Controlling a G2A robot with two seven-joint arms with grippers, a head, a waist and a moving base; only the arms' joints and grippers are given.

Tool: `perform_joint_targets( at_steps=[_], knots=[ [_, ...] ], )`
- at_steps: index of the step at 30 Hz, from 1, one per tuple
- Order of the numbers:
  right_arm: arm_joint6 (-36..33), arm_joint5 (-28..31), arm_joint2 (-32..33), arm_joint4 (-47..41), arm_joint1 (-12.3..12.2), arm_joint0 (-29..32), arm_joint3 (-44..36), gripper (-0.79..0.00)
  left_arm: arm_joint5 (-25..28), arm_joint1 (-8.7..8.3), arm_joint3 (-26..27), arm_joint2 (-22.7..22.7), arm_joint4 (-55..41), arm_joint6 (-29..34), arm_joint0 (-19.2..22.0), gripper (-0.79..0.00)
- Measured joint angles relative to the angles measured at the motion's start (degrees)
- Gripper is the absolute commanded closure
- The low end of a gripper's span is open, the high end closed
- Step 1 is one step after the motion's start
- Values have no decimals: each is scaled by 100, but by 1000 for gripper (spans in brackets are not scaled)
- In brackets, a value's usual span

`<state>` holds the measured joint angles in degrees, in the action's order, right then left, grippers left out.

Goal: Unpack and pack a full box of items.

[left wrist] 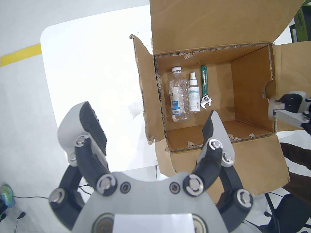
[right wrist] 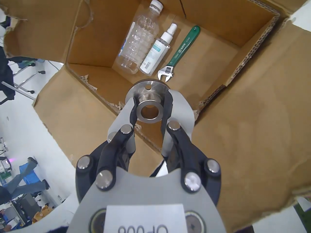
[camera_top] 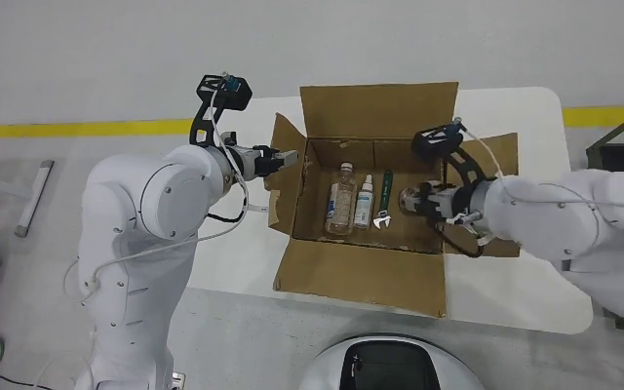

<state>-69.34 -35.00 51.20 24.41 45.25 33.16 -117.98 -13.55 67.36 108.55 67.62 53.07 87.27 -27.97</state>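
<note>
1. Top view: the cardboard box (camera_top: 380, 112) stands open on the white table (camera_top: 526, 283), flaps spread outward. On its floor a clear bottle (camera_top: 340, 200), a spray bottle (camera_top: 364, 202) and a green-handled wrench (camera_top: 386, 200) lie side by side, caps and handle toward the far flap. The left gripper (camera_top: 288, 158) is at the box's side flap — possibly touching it, though I cannot tell from here. The right gripper (camera_top: 414, 202) hangs at the opposite side, near the wrench.
2. Left wrist view: the left gripper (left wrist: 149, 112) is spread wide with nothing between its fingers (left wrist: 93, 124), and is outside the box (left wrist: 247, 88). Inside, the clear bottle (left wrist: 179, 94) and spray bottle (left wrist: 194, 93) lie just beside each other, the wrench (left wrist: 204, 86) next along. The right gripper (left wrist: 279, 109) sits at the torn far wall.
3. Right wrist view: the right gripper (right wrist: 150, 103) is clamped on a steel flanged part (right wrist: 155, 87) — held above the box (right wrist: 243, 25). The clear bottle (right wrist: 138, 42), spray bottle (right wrist: 158, 49) and wrench (right wrist: 182, 47) lie below.
</note>
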Motion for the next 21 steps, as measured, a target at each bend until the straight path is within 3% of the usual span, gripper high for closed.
perform_joint_targets(
  at_steps=[11,14,16,19,21],
  knots=[
    [148,-143,-1859,516,515,-881,1298,0,0,0,0,0,0,0,0,-785],
    [123,-117,-2154,504,587,-1048,1528,-194,0,0,0,0,0,0,0,-785],
    [77,-72,-2342,478,624,-1170,1710,-262,0,0,0,0,0,0,0,-785],
    [74,-70,-2539,344,674,-1354,1890,-434,0,0,0,0,0,0,0,-785],
    [93,-88,-2611,219,688,-1469,1913,-486,0,0,0,0,0,0,0,-785]
  ],
)
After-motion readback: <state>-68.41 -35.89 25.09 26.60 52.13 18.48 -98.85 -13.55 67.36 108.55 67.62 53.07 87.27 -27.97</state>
